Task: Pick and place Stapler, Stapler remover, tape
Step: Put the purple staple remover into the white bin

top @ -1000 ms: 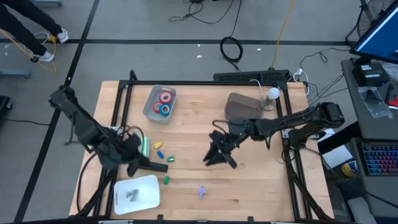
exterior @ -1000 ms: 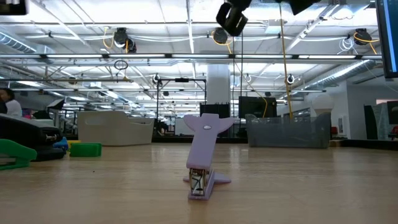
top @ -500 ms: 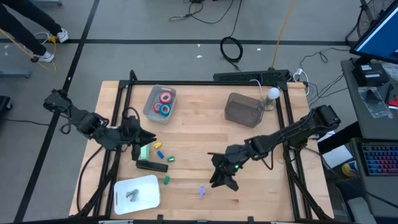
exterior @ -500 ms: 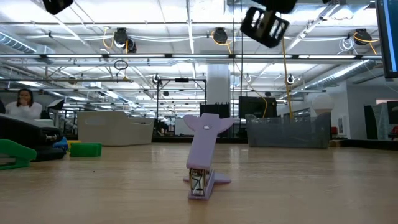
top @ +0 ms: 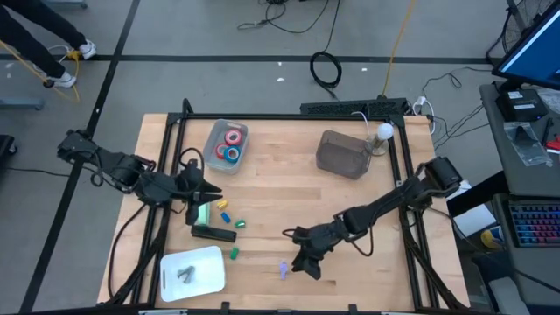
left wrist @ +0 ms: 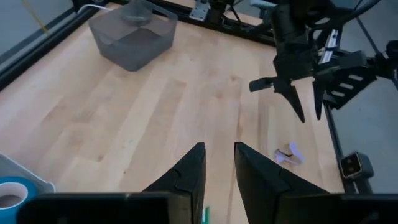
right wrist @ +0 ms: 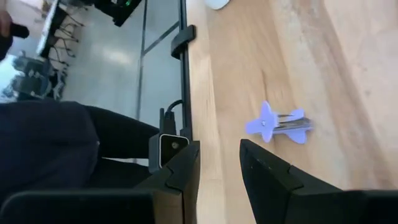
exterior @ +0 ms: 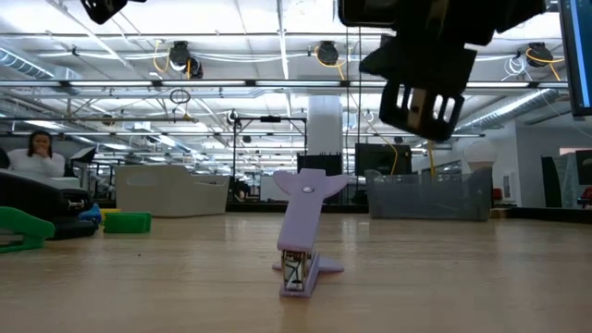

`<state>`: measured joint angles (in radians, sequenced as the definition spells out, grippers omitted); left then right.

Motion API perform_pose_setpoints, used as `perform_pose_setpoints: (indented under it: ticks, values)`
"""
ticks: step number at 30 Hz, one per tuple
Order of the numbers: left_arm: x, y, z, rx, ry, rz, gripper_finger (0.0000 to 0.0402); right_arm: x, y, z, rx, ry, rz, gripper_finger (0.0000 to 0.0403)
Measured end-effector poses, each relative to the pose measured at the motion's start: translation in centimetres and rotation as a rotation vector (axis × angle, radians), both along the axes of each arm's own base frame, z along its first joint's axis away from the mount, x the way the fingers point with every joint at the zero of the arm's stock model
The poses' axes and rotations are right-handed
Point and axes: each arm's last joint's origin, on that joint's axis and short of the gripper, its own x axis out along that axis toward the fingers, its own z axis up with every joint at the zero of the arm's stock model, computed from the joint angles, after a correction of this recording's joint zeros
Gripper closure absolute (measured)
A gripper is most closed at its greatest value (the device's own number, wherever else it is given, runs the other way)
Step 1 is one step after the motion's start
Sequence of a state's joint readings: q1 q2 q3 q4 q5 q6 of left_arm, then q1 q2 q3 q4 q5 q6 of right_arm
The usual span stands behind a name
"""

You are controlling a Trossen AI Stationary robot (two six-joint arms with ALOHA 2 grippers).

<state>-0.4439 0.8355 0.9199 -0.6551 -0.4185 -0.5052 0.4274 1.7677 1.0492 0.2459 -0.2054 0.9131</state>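
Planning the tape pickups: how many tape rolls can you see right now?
3 show clearly: a pink ring-shaped tape roll, a red ring-shaped tape roll and a blue ring-shaped tape roll, all inside the clear plastic bin at the table's far left. More may lie stacked beneath them.

Grey concrete floor point(top: 219, 35) crossed by dark cables; exposed white ceiling trusses point(exterior: 231, 55) and round hanging lamps point(exterior: 180, 57).

Right arm stretched low across the table, right gripper point(top: 308, 262) near front edge, fingers slightly parted, empty. Left gripper point(top: 198, 190) hovers at left side, narrow gap, empty.
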Motion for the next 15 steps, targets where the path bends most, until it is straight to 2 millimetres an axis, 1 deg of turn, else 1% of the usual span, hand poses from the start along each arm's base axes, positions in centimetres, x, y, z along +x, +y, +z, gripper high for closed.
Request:
perform_pose_setpoints:
  ticks: [3, 7, 15]
  values:
    - [0.0, 0.1, 0.0, 0.013, 0.005, -0.011, 0.0314, 0.5, 0.3, -1.0, 0.041, 0.025, -0.023, 0.0298]
    - [0.0, 0.1, -0.1, 0.033, 0.012, -0.022, 0.0314, 0.6, 0.4, -2.6, 0.055, 0.097, -0.049, 0.0298]
    - [0.0, -0.1, -0.1, 0.018, 0.024, -0.072, 0.0314, 1.1, 0.6, -3.4, 0.095, 0.102, -0.074, 0.0298]
